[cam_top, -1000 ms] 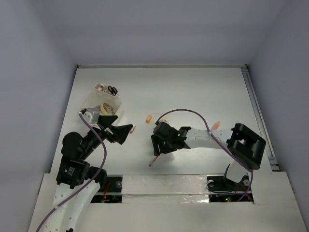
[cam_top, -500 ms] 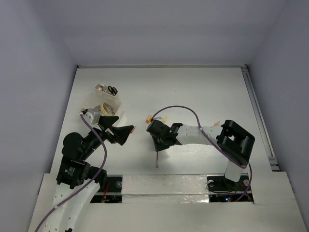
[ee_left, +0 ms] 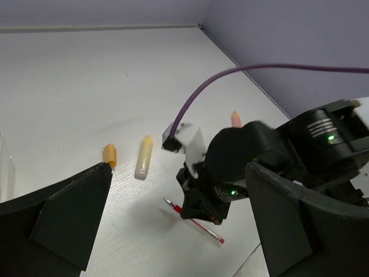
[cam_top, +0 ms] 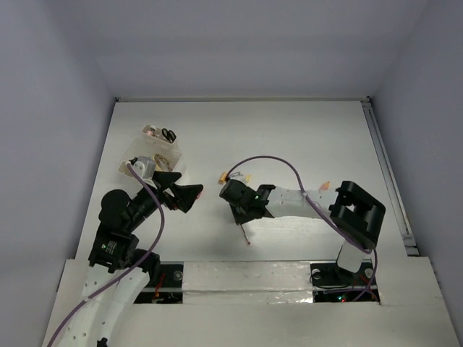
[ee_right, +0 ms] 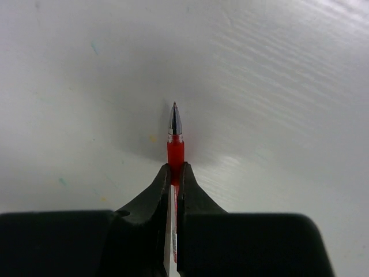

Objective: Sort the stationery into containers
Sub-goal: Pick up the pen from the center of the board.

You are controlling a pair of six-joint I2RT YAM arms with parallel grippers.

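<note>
White tabletop [cam_top: 304, 137] below: my right gripper [ee_right: 174, 173] is clamped on the red pen [ee_right: 175, 151], shaft crosswise to the fingers, tip out to one side, perhaps just off the surface. The container [cam_top: 154, 148] lies far left, nearer my left gripper [cam_top: 189, 195], whose jaws are wide apart.

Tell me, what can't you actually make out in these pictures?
- Top view: the small pinkish bits in the clear divided plastic box, too small to identify.
- Right wrist view: the red plastic pen behind its tip, hidden between the shut right pincer fingers.
- Left wrist view: the small pink piece, lower part hidden behind the right pincer's black body.
</note>
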